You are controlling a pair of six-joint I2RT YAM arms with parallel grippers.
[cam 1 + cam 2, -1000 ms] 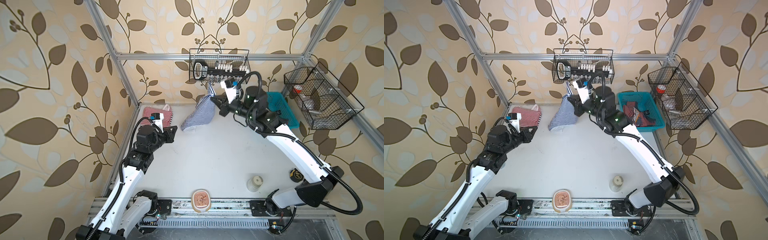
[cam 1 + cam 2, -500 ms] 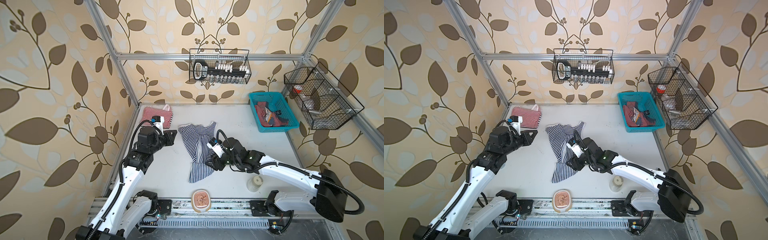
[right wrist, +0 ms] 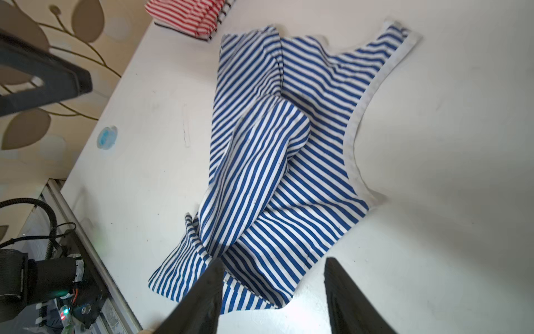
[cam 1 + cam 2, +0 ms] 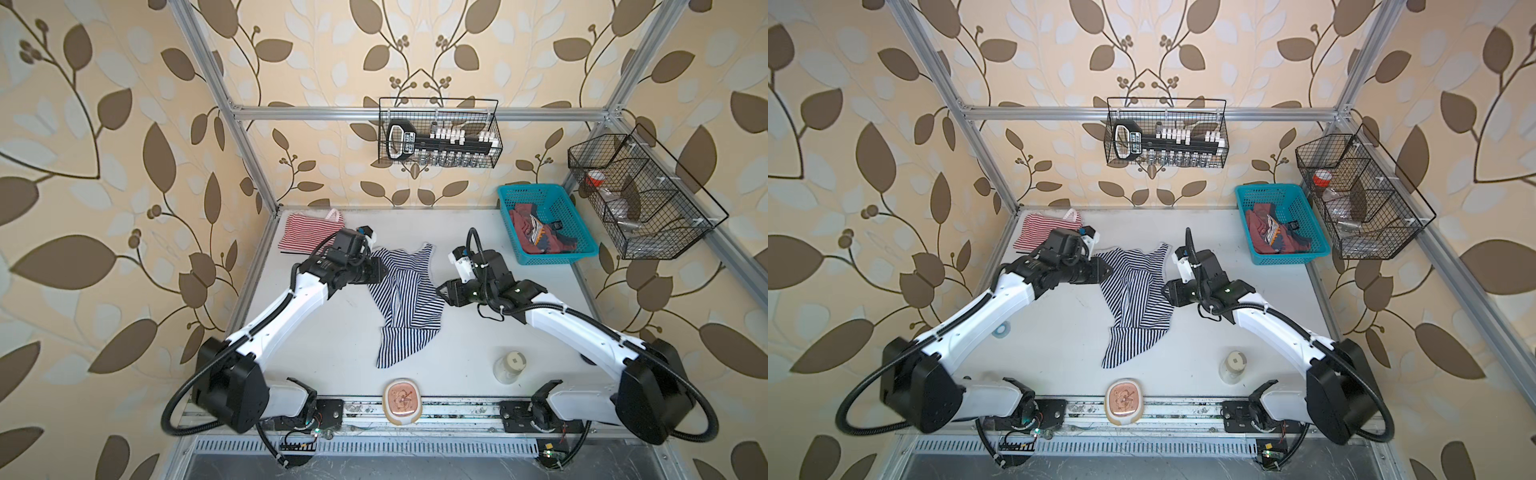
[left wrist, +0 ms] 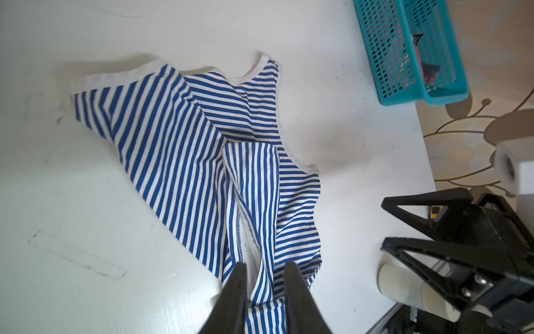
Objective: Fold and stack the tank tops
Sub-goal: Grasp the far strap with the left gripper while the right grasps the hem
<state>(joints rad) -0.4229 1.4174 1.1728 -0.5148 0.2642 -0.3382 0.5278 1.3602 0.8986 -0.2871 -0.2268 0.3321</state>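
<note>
Left gripper [image 5: 265,267], jaws slightly parted, sits at the edge of the crumpled navy-striped top [image 4: 405,299] lying mid-table. The right gripper [image 3: 274,261] gapes empty beside its hem. Flattening comes next, I judge, with each gripper pinching a corner. Farther back, the red-striped top [image 4: 309,232] lies folded, and the dusty red top [image 4: 536,232] waits in the basket [image 4: 548,258].

Twin high views facing down, wrist cameras close, sharing navy-striped top [image 5: 187,144]
</note>
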